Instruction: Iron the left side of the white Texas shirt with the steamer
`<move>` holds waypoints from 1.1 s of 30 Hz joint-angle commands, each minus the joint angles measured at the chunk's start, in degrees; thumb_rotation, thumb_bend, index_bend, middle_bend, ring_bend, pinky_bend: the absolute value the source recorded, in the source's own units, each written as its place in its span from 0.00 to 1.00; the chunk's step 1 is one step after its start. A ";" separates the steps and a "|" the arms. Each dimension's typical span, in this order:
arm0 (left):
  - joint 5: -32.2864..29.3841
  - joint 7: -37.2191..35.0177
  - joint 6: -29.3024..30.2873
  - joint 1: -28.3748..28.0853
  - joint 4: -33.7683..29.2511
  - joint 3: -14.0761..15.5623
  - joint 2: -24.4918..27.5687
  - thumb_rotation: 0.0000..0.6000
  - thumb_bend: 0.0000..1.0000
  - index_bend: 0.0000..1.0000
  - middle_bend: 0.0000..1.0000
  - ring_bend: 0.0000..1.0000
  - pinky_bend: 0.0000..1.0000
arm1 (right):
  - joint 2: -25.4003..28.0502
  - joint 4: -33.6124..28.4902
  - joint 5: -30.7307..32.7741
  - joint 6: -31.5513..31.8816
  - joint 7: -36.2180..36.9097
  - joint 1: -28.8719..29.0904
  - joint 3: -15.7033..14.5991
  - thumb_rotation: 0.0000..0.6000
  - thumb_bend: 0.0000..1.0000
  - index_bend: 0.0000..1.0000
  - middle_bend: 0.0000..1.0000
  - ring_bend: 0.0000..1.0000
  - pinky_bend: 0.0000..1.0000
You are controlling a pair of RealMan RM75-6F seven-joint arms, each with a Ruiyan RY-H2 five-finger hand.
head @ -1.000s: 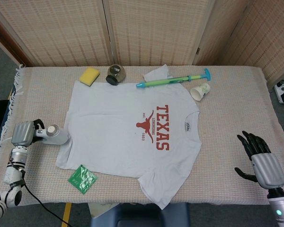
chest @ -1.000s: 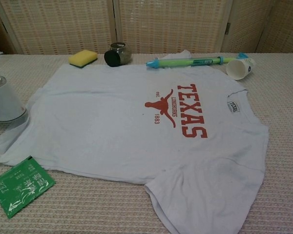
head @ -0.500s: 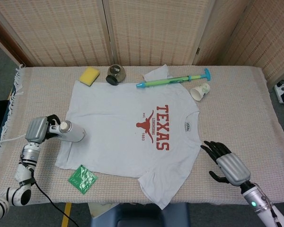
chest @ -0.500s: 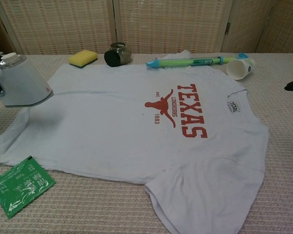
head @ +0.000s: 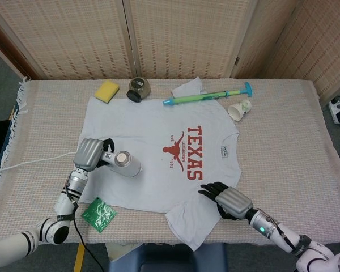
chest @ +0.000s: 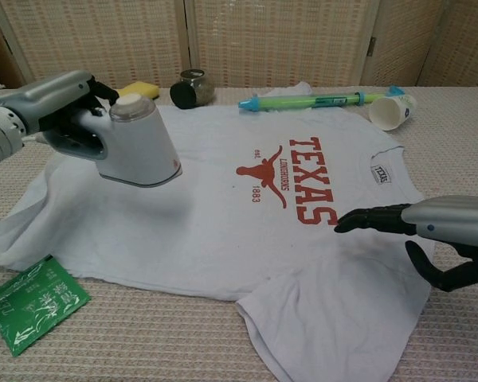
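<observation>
- The steamer (chest: pixel 135 143) is gripped by the left robot hand (head: pixel 89 154) at the centre left of the head view and is held above the shirt's lower body; in the chest view a gap and a shadow lie beneath its face. If it were lowered tilted, only one edge would probably meet the cloth and a crease could be pressed in.
- The right robot hand (chest: pixel 430 239) is held with fingers spread and nothing in it, low over the shirt near the lower right sleeve; whether the cloth is touched cannot be told. Without the shirt being pinned, the fabric could be dragged and bunched by a steamer stroke.
- The white Texas shirt (head: pixel 153 164) is spread flat on the worktop (head: pixel 283 130), collar toward the right of the frame. Small folds at its lower left corner could be set in by steam.
- The steamer's cord (head: pixel 34 161) trails to the left edge of the frame; a long stroke could be checked by it.
- The green packet (head: pixel 98 214) lies just beside the shirt's lower left hem and could be swept off by the left arm.
- The sponge (head: pixel 107 90), the jar (head: pixel 139 89) and the syringe (head: pixel 207 97) lie along the shirt's upper edge and could be knocked by a stroke carried too far.
</observation>
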 commanded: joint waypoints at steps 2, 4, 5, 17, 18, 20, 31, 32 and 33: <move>-0.76 3.56 -1.66 -2.97 2.07 -0.06 -3.70 1.00 0.95 0.81 0.96 0.97 0.81 | -4.20 3.59 0.06 -0.42 0.03 1.97 0.24 0.91 1.00 0.00 0.00 0.00 0.06; -1.08 4.98 -2.24 -4.16 4.02 -0.09 -5.49 1.00 0.95 0.81 0.96 0.97 0.81 | -5.35 4.62 -0.12 0.14 -0.03 2.46 0.27 0.91 1.00 0.00 0.00 0.00 0.06; -1.29 5.77 -2.51 -4.77 5.21 -0.11 -6.52 1.00 0.95 0.81 0.96 0.97 0.81 | -5.89 5.07 -0.15 0.45 -0.09 2.68 0.25 0.91 1.00 0.00 0.00 0.00 0.06; -2.94 9.51 -2.01 -7.93 18.63 -0.43 -15.72 1.00 0.95 0.81 0.96 0.97 0.81 | -8.13 7.34 1.29 1.26 -1.36 3.53 -1.53 0.92 1.00 0.00 0.00 0.00 0.06; -3.08 9.40 -2.11 -7.95 19.59 -0.40 -16.07 1.00 0.95 0.81 0.96 0.96 0.81 | -8.22 7.46 1.44 1.21 -1.44 3.59 -1.66 0.92 1.00 0.00 0.00 0.00 0.06; -3.52 8.94 -2.32 -7.86 21.83 -0.44 -16.79 1.00 0.95 0.81 0.96 0.96 0.81 | -8.46 7.71 1.76 1.14 -1.52 3.70 -1.97 0.92 1.00 0.00 0.00 0.00 0.06; -6.73 4.84 -4.42 -6.09 33.32 -1.57 -18.26 1.00 0.95 0.81 0.96 0.96 0.81 | -9.02 8.15 3.02 0.82 -0.74 4.38 -3.25 0.92 1.00 0.00 0.00 0.00 0.06; -7.10 4.56 -4.82 -5.92 34.24 -1.71 -18.25 1.00 0.95 0.81 0.96 0.96 0.81 | -9.07 8.19 3.02 0.90 -0.89 4.43 -3.30 0.91 1.00 0.00 0.00 0.00 0.06; -7.39 4.29 -5.16 -5.77 35.16 -1.83 -18.21 1.00 0.95 0.81 0.96 0.95 0.81 | -9.10 8.17 3.05 0.98 -0.98 4.47 -3.35 0.91 1.00 0.00 0.00 0.00 0.06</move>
